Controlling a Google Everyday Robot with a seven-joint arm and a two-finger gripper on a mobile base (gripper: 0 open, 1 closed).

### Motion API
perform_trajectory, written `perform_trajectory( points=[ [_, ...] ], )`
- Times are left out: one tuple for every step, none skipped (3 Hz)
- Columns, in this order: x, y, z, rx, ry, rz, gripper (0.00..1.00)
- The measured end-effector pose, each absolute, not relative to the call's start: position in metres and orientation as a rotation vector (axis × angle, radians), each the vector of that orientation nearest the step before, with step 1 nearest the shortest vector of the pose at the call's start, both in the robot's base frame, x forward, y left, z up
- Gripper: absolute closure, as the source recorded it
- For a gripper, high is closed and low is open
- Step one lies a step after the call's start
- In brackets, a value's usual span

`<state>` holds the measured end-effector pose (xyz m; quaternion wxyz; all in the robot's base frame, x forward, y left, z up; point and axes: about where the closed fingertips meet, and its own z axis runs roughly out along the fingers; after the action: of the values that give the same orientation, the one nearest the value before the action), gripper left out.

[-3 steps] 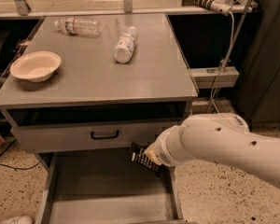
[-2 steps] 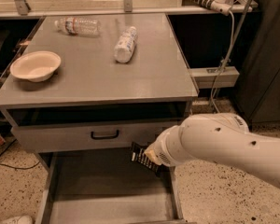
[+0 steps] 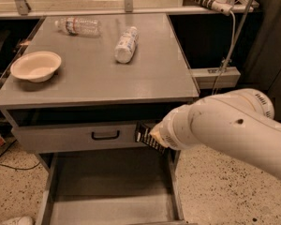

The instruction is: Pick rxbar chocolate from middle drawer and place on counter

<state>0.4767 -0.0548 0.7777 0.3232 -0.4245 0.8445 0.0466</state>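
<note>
My gripper [image 3: 154, 138] sits at the tip of the big white arm, mostly hidden behind the wrist. It is shut on the rxbar chocolate [image 3: 145, 136], a flat black wrapper with white lettering, held tilted in the air. The bar hangs above the open middle drawer [image 3: 107, 191], a grey tray with a bare floor. It is level with the closed drawer front above, just below the front edge of the counter [image 3: 98, 74] and near its right corner.
On the counter lie a white bowl [image 3: 36, 65] at the left, a clear plastic bottle [image 3: 78, 26] at the back and a white-labelled bottle [image 3: 125, 44] in the middle. The closed drawer front has a black handle [image 3: 105, 135]. A cable and bracket [image 3: 215, 74] hang at the right.
The arm has risen, lifting the rxbar chocolate from just above the middle drawer up to the level of the closed drawer front. Nothing on the counter has moved.
</note>
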Motion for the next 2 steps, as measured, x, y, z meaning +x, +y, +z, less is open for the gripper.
perform_trajectory(
  points=[
    [0.483, -0.055, 0.814, -1.117, 2.175, 0.058, 1.0],
    [0.488, -0.054, 0.85, -1.124, 2.119, -0.003, 1.0]
  ],
)
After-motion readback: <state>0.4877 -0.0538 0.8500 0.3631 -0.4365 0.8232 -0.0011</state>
